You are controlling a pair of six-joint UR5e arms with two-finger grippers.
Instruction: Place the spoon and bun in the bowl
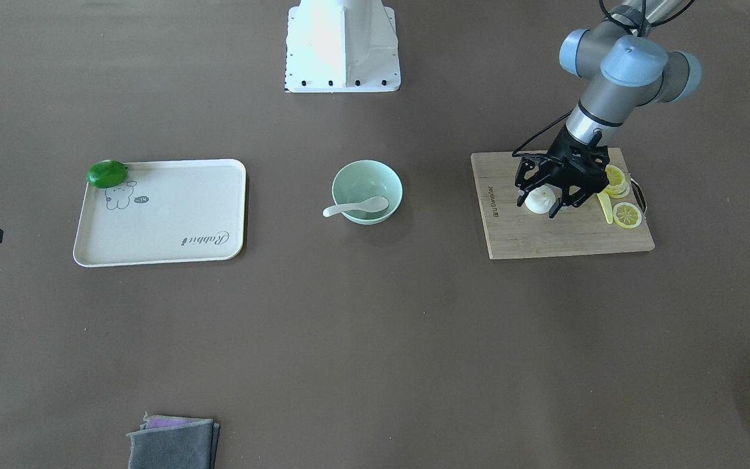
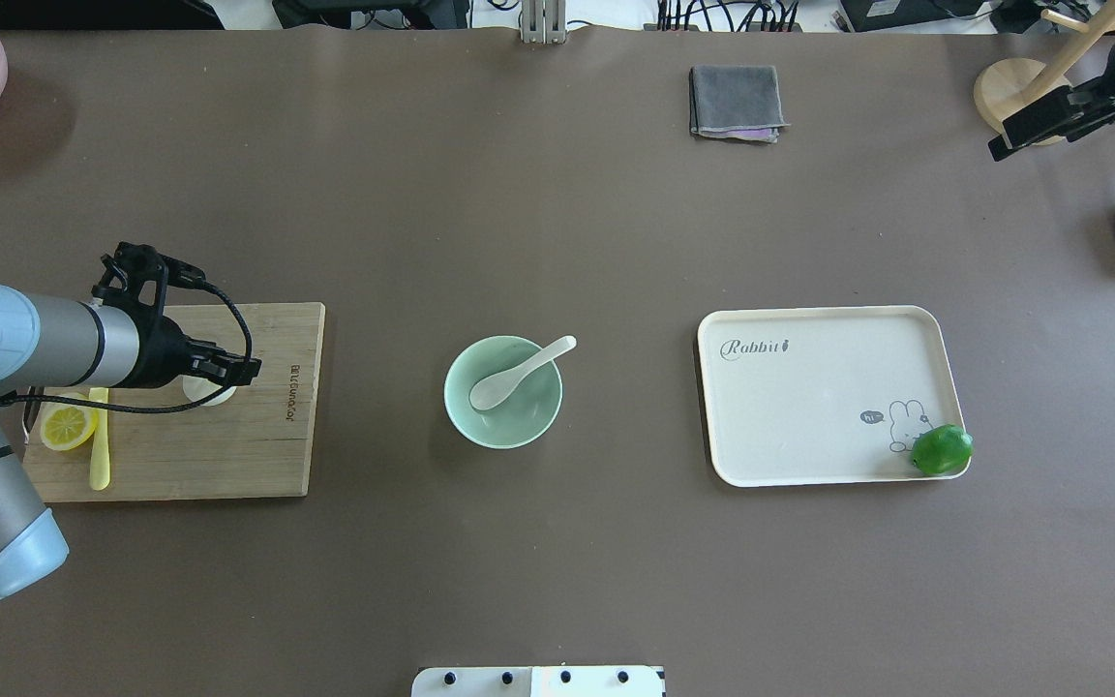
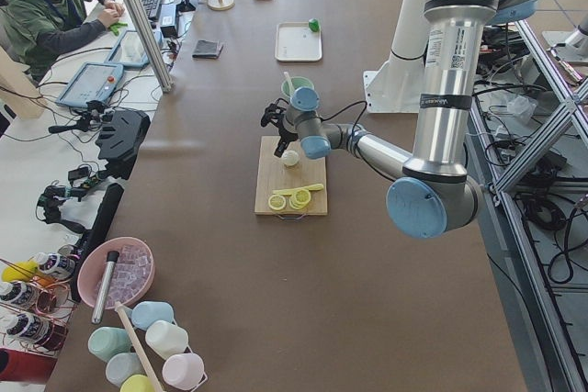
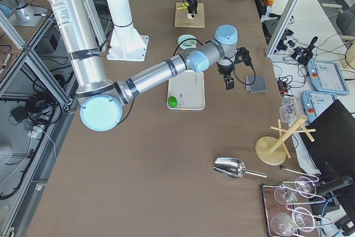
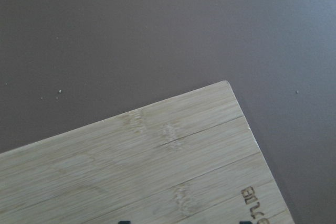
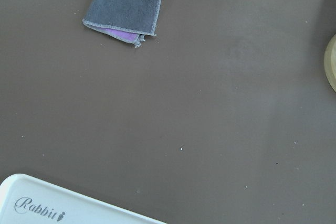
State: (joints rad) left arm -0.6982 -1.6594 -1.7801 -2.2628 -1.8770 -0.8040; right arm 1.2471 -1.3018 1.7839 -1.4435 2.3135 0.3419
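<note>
The spoon [image 1: 357,208] already lies in the bowl [image 1: 385,185], scoop inside and handle over the rim, so the bun [image 1: 536,200] is what remains, I judge. It sits on the cutting board [image 1: 544,238], just to one side of the left hand's fingers, which are not yet around it. Before you close, check that the bun is centred between the fingers and that the tips are low enough to catch its widest part, not the pleated top. Close gently, since a soft bun will likely squash or squirt out under a hard pinch. The yellow knife [image 1: 605,205] and lemon slices [image 1: 627,215] lie just beside the hand on its outer side, so lift straight up before carrying across. The bowl is well off to the hand's inner side. Release low, away from the spoon's handle. The right hand [image 4: 229,83] hangs far off, and it is fully open.
</note>
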